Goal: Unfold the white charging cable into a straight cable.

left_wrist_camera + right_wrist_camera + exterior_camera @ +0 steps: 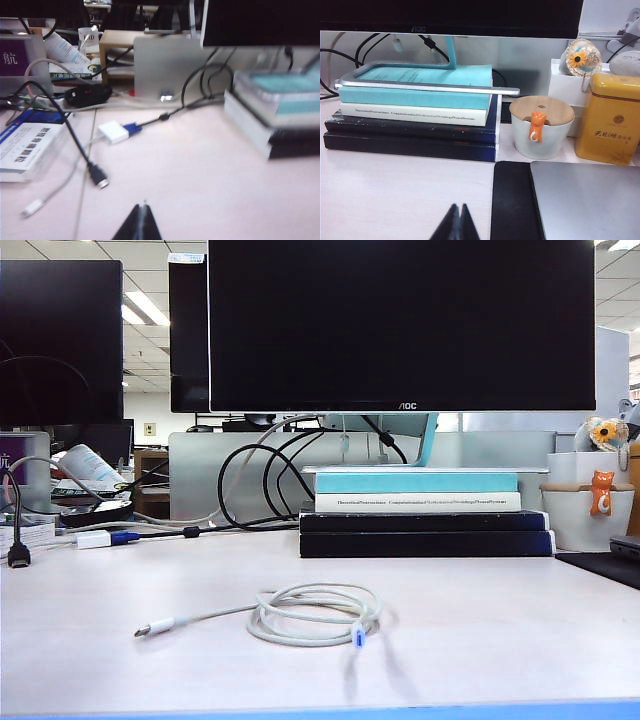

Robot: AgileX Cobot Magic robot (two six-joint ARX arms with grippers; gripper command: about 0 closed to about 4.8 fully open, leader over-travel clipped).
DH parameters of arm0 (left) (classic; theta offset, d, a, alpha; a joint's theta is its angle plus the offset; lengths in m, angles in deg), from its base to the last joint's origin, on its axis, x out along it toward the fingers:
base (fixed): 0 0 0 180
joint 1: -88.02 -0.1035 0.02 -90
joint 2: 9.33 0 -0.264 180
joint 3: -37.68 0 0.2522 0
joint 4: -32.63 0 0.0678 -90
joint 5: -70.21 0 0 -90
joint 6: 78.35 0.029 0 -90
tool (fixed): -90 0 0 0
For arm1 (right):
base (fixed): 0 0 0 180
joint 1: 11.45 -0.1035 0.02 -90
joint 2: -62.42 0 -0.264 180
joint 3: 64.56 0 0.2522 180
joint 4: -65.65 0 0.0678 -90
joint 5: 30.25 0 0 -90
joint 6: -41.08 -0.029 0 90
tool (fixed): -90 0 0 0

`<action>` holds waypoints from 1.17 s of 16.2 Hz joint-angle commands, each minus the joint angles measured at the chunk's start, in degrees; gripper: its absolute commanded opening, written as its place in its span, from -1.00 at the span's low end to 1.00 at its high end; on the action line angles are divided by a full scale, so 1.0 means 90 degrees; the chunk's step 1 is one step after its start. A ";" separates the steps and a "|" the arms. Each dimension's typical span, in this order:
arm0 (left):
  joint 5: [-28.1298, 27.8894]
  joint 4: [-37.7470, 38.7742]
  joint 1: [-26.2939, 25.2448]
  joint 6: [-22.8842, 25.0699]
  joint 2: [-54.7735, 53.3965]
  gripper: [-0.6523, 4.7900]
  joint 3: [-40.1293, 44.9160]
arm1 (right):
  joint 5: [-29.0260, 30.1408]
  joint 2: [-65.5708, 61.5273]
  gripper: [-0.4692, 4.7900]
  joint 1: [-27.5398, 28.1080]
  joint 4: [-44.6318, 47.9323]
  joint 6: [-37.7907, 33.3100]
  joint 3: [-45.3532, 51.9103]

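The white charging cable [315,615] lies on the pale table in the exterior view, at the front middle. Most of it is wound in a loose flat coil. One end runs out to the left and ends in a white plug [155,627]. The other plug, with a blue mark [358,636], rests on the coil's near right side. Neither wrist view shows the cable. My left gripper [142,206] is shut and empty over bare table on the left. My right gripper [457,206] is also shut and empty, in front of the book stack. Neither gripper shows in the exterior view.
A stack of books [425,515] under the monitor stands behind the coil. Black monitor cables [250,485], a white adapter with blue plug [100,538] and a black plug [18,558] lie back left. A cat cup [540,127], yellow tin [610,120] and laptop [590,200] are on the right.
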 commanded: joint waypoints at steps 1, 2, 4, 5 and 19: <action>0.0471 -0.0838 0.0000 -0.0862 0.0022 -0.78 -0.0019 | -0.0032 0.0010 -0.84 -0.0007 -0.0017 -0.0024 0.0049; 0.0580 -0.0886 0.0000 -0.0753 0.0022 -0.78 -0.0019 | -0.0032 0.0010 -0.84 -0.0007 -0.0063 -0.0024 0.0049; 0.0573 -0.0716 0.0000 -0.0719 0.0022 -0.78 -0.0019 | -0.0032 0.0010 -0.84 -0.0007 -0.0104 -0.0024 0.0049; 0.0573 -0.0624 0.0000 -0.0716 0.0022 -0.78 -0.0019 | -0.0032 0.0010 -0.84 -0.0007 -0.0104 -0.0024 0.0049; 0.2424 -0.1700 0.0017 -0.0486 -0.4005 -0.77 -0.2115 | -0.0155 -0.2475 -0.84 -0.0102 0.0593 -0.1268 -0.2232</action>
